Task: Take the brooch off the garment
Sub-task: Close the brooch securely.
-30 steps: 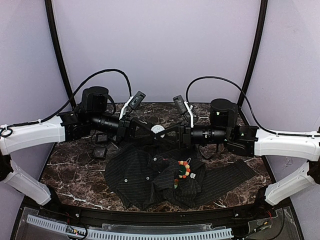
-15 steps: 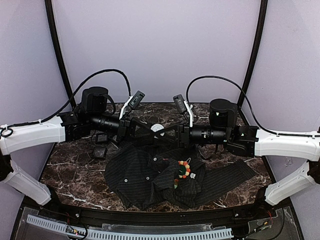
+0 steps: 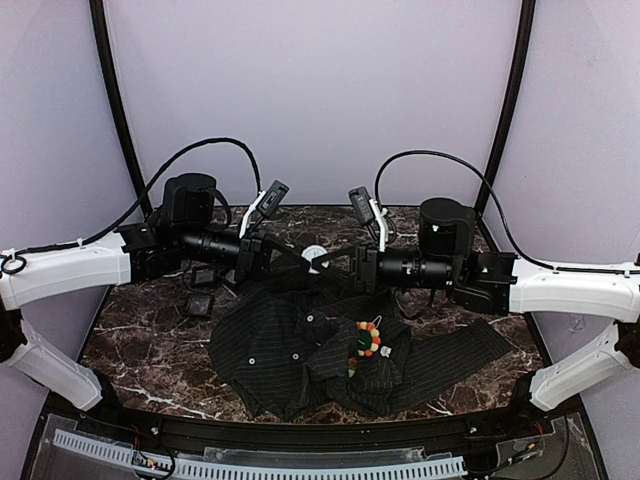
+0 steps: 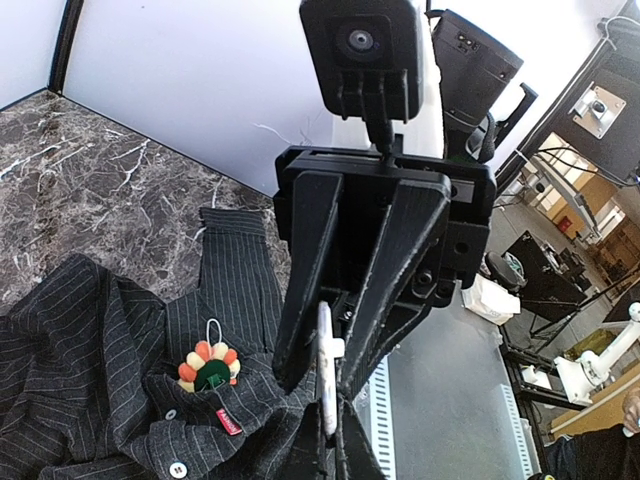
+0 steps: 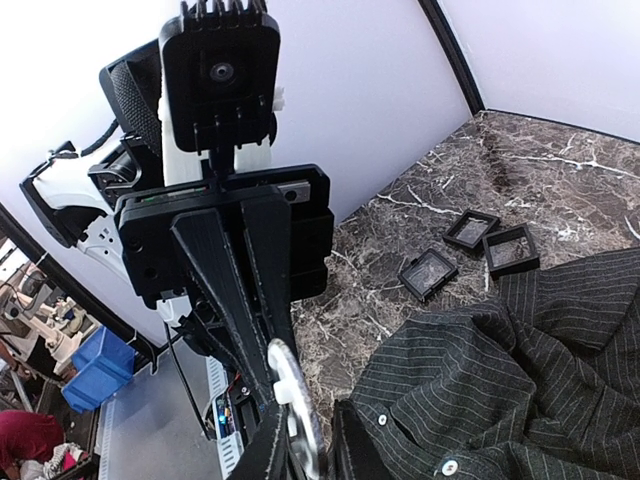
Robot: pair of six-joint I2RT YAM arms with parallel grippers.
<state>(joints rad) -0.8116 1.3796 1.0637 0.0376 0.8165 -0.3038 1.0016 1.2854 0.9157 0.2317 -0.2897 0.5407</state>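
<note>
Two arms meet tip to tip above the far edge of the garment [image 3: 270,345], which lies crumpled on the desk [image 3: 130,345]. From above, the left fingers [image 3: 300,260] are clamped on a small white disc [image 3: 314,256], and the right fingers [image 3: 330,260] have edged in closer to it than a second ago. The brooch [image 3: 367,338] sits pinned on the garment's right half, unmoved.

Left wrist view: the brooch [image 4: 208,368] rests in a fold of the garment left of the disc [image 4: 326,365]. The right fingers stand narrowly apart on either side of the disc, and whether they press it I cannot tell.

Right wrist view: the left fingers pinch the disc [image 5: 288,385] edge-on, and three black boxes [image 5: 428,272] lie just beyond the garment.
</note>
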